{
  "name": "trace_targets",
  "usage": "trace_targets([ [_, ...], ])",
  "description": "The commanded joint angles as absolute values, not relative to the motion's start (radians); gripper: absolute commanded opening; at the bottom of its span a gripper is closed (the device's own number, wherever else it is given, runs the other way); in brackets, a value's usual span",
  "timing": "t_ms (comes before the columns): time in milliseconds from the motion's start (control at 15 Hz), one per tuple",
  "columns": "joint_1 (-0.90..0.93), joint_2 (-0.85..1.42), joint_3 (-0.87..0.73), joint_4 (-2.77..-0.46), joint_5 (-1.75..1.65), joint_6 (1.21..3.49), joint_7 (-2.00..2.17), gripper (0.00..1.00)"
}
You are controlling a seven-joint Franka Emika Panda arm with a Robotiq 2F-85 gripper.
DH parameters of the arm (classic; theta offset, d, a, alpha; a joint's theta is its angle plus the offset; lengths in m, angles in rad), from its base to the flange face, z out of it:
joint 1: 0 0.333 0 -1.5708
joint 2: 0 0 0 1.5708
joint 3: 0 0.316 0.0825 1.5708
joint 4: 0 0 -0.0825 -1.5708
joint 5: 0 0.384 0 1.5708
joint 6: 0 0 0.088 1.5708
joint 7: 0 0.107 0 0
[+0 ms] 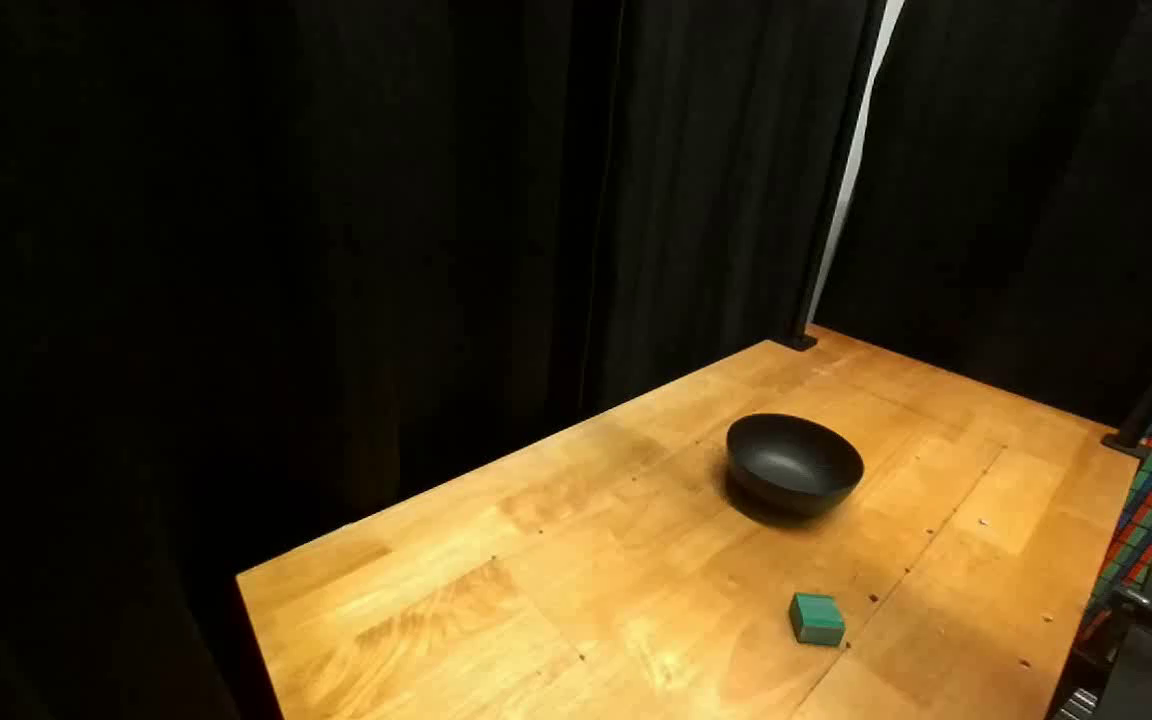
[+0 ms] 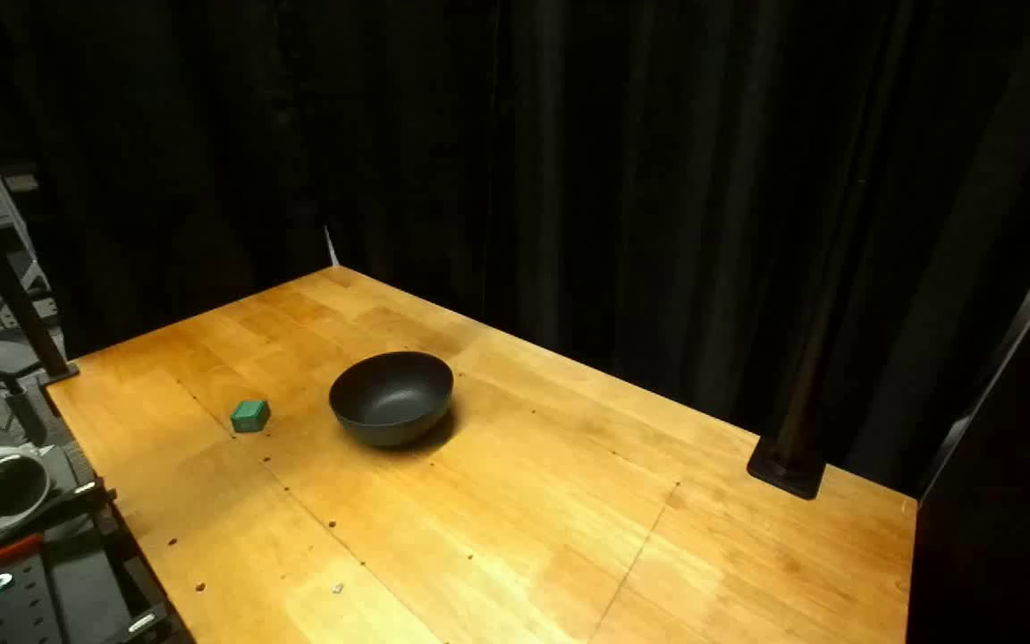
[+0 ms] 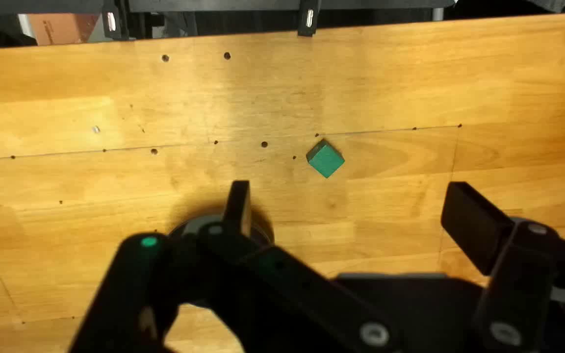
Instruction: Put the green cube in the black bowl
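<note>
In an exterior view the green cube (image 1: 818, 619) comes nearest, on the table (image 1: 416, 620), closer to the right-hand edge than to the edge along the curtain (image 1: 336, 250). Beyond it, toward the far corner, the black bowl (image 1: 794, 465) stands right way up, well apart from the cube. The step in hand, I judge, is the grasp. In the wrist view the cube lies cornerwise to the table's edges, so turn the tool (image 3: 353, 213) until its pads (image 3: 476, 228) face two flat sides, centre it, come straight down and pinch low and lightly; squeezing on corners would likely spin the cube.

For the tool itself: its pads are spread wide — ample, it seems, for the cube — with nothing between them. It appears to hang well above the table, touching neither cube nor bowl; one pad merely overlaps the bowl in that view.
</note>
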State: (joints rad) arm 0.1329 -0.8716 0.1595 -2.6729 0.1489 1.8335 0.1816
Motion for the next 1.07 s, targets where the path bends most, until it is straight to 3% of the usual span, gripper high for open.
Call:
trace_targets([
  [0, 0.127, -0.872, 0.164, -2.668, 0.152, 1.831, 0.178, 1.00],
  [267, 0.126, -0.849, 0.181, -2.666, 0.151, 1.852, 0.192, 1.00],
  [667, 0.178, -0.518, 0.352, -2.674, 0.179, 2.167, 0.294, 1.00],
  [1000, 0.229, -0.210, 0.403, -2.658, 0.181, 2.482, 0.371, 1.00],
])
